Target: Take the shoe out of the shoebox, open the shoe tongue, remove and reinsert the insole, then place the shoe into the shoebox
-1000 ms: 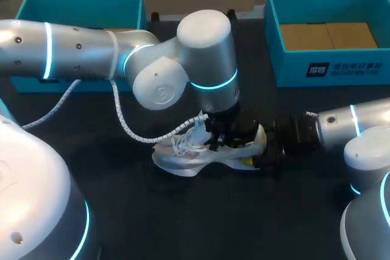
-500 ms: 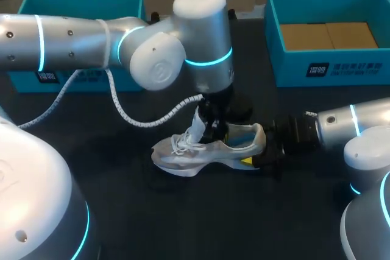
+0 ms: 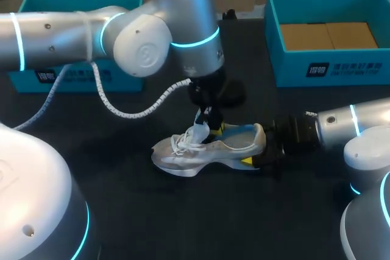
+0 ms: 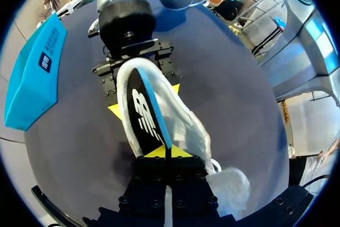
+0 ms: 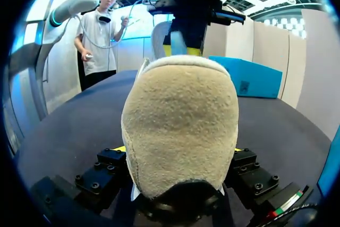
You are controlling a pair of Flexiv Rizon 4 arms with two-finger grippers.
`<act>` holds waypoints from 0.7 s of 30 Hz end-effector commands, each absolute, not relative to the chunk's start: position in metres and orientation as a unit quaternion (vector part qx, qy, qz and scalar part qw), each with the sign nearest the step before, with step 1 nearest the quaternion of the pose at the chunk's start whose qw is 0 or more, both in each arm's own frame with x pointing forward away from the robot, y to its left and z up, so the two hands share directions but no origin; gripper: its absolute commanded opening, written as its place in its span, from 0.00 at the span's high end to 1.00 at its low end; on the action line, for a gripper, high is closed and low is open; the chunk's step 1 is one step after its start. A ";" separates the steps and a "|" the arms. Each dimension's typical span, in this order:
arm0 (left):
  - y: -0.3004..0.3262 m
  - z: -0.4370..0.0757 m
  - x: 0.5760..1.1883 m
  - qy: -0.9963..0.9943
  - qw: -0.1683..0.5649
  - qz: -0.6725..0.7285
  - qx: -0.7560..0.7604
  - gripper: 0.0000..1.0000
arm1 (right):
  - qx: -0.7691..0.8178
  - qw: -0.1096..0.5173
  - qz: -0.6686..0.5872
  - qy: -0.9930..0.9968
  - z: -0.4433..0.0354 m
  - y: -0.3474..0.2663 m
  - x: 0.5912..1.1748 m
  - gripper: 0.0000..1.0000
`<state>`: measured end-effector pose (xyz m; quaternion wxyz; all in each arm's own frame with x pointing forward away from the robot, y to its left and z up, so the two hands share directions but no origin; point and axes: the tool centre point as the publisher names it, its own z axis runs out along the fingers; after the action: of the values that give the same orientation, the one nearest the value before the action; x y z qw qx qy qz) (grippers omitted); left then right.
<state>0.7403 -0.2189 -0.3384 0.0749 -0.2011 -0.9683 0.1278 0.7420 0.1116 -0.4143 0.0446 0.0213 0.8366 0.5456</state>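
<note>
A white shoe (image 3: 204,149) lies on its sole in the middle of the black table, toe to the left. My right gripper (image 3: 263,150) is shut on its beige heel (image 5: 180,126), one finger on each side. My left gripper (image 3: 210,125) hangs over the shoe's opening, shut on the edge of the insole (image 4: 146,112). The insole is black on top with a blue rim, and its side edge is pulled up in the shoe while the rest still runs down inside. In the right wrist view my left gripper (image 5: 183,46) shows just above the heel.
An open teal shoebox (image 3: 286,59) with a brown cardboard bottom stands at the back right. A second teal box (image 3: 79,10) stands at the back left, behind my left arm. A white coiled cable (image 3: 131,112) hangs from the left arm over the table.
My left gripper has risen from inside the shoe and drawn the insole's side edge up with it. The right gripper and the shoe have stayed in place.
</note>
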 end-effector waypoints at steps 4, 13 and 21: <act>-0.210 -0.316 0.739 -0.968 0.058 0.149 -0.195 1.00 | 0.022 0.045 0.544 0.838 -0.414 0.113 0.741 1.00; -0.237 -0.301 0.739 -0.962 0.058 0.168 -0.208 1.00 | 0.022 0.045 0.544 0.838 -0.414 0.113 0.741 1.00; -0.247 -0.306 0.737 -0.959 0.064 0.188 -0.203 1.00 | 0.022 0.045 0.544 0.838 -0.414 0.113 0.741 1.00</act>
<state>0.7351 -0.2434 -0.2998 0.0626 -0.2026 -0.9600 0.1828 0.7419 0.1114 -0.4144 0.0446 0.0213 0.8367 0.5454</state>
